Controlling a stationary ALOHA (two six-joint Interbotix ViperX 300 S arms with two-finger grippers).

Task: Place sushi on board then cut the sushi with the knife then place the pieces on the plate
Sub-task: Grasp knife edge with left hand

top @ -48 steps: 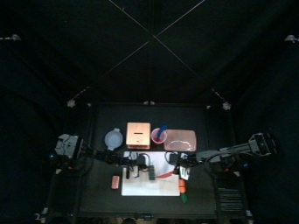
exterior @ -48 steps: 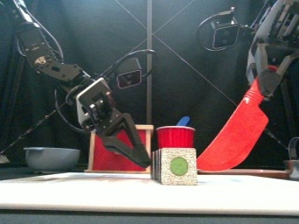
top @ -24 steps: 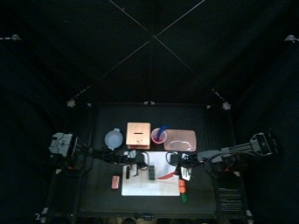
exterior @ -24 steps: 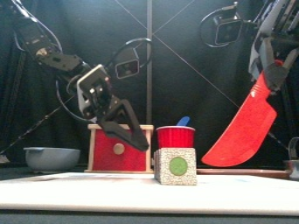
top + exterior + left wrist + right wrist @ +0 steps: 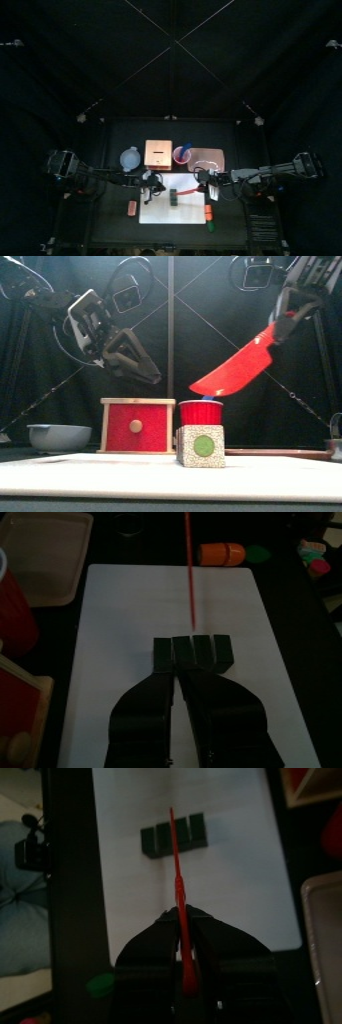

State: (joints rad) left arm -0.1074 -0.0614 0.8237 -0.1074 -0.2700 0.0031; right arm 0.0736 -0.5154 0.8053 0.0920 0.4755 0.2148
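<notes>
The white cutting board (image 5: 167,215) lies rigid and flat along the table's front edge. The red toy knife (image 5: 243,364), probably light, stiff plastic, slants above it, its handle clamped in the right gripper (image 5: 286,322). The sushi roll (image 5: 202,446) stands near the board's middle. Its light, dark green blocks would likely part under pressure and are best steadied at the ends. The left gripper (image 5: 147,374) hangs raised, jaws closed on nothing. No writing is legible.

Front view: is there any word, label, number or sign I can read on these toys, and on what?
None can be read.
The sushi roll shows only a green oval on its end, the wooden box only a round knob; the red cup and red knife are plain.
</notes>
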